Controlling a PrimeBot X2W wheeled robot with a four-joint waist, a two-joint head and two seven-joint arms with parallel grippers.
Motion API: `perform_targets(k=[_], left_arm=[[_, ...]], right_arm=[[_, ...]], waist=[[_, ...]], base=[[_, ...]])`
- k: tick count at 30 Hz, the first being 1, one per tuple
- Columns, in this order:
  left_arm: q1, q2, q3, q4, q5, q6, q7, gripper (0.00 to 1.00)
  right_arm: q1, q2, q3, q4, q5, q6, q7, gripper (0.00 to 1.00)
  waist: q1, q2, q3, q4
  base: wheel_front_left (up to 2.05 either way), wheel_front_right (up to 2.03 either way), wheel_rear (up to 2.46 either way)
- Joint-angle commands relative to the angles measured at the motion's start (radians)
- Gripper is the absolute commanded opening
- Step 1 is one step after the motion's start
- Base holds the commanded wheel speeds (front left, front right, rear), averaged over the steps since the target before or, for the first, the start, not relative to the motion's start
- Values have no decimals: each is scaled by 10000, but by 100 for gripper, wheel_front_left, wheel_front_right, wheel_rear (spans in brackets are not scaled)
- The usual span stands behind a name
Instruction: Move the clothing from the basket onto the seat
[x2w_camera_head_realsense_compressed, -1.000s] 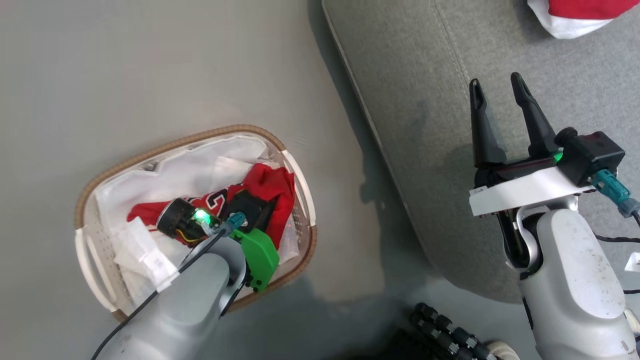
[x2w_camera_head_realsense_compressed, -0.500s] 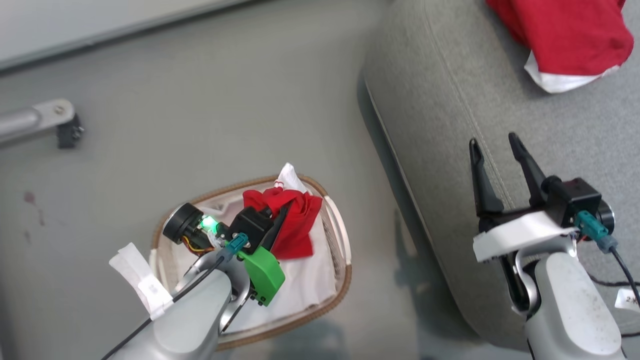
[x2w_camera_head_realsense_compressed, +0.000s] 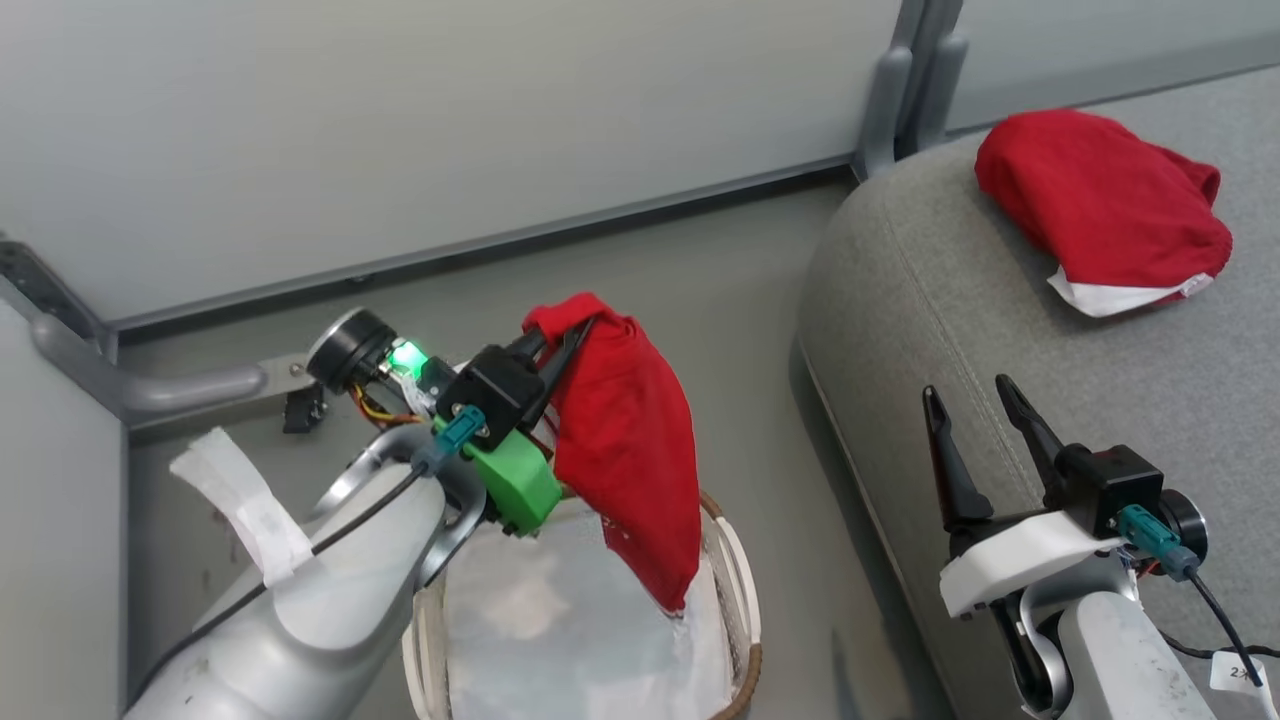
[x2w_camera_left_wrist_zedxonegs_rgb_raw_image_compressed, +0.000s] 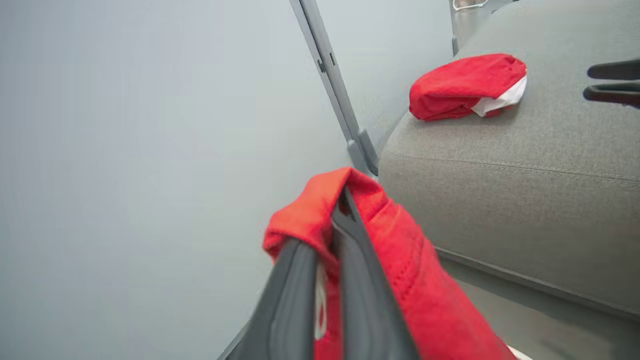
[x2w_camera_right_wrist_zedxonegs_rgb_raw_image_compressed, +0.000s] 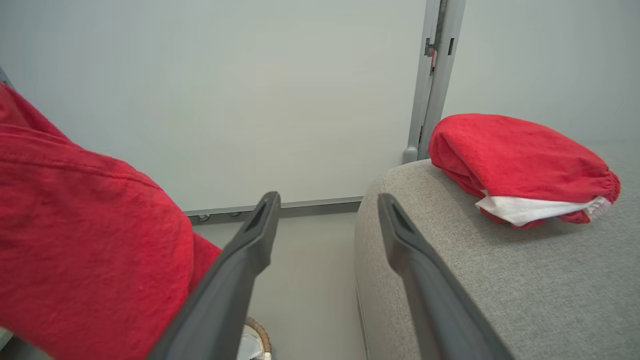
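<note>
**A:** What is your left hand (x2w_camera_head_realsense_compressed: 568, 335) holding?

**B:** Its fingers are clamped together on a bunched fold of a red garment (x2w_camera_head_realsense_compressed: 630, 450). The cloth is plain bright red, soft and creased. It wraps over the fingertips in your left wrist view.

**A:** Which way does it run?

**B:** Its long axis is close to upright. It hangs from the pinch at the top and narrows to a tip above the white liner (x2w_camera_head_realsense_compressed: 560, 620) of the basket (x2w_camera_head_realsense_compressed: 748, 610), near the rim on the seat side. The basket stands on the floor (x2w_camera_head_realsense_compressed: 760, 300).

**A:** And the seat (x2w_camera_head_realsense_compressed: 900, 300)?

**B:** The other red garment (x2w_camera_head_realsense_compressed: 1100, 205) lies there in a rounded heap near the far edge, by the rounded corner. A white band shows at its near end. Your right hand (x2w_camera_head_realsense_compressed: 968, 388) hovers over the seat's near edge with its fingers apart, holding nothing.
</note>
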Motion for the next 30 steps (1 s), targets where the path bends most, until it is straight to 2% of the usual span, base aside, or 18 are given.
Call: perform_targets(k=[1,13,17,22,30], left_arm=[[-352,81,-27,-104,-18,-25,-9,0],[-2710,211,-324,-127,-167,-37,-9,0],[-3447,184,-305,110,-252,-38,-9,0],[-4202,-92,-494,298,-373,-39,-9,0],[-5345,-656,-1192,160,-686,-38,-9,0]], right_arm=[[186,-42,44,-1,-49,-7,-49,100],[-80,-42,546,104,-72,-7,-49,100],[-118,-37,1066,197,13,-7,-49,100],[-114,-40,2130,487,176,-7,-49,100],[-565,-39,2908,1240,474,-7,-49,100]], waist=[[0,0,-1053,558],[0,0,-1324,549],[0,0,-1347,532],[0,0,-1385,618],[0,0,-1457,1057]], base=[[0,0,0],[0,0,0],[0,0,0],[0,0,0],[0,0,0]])
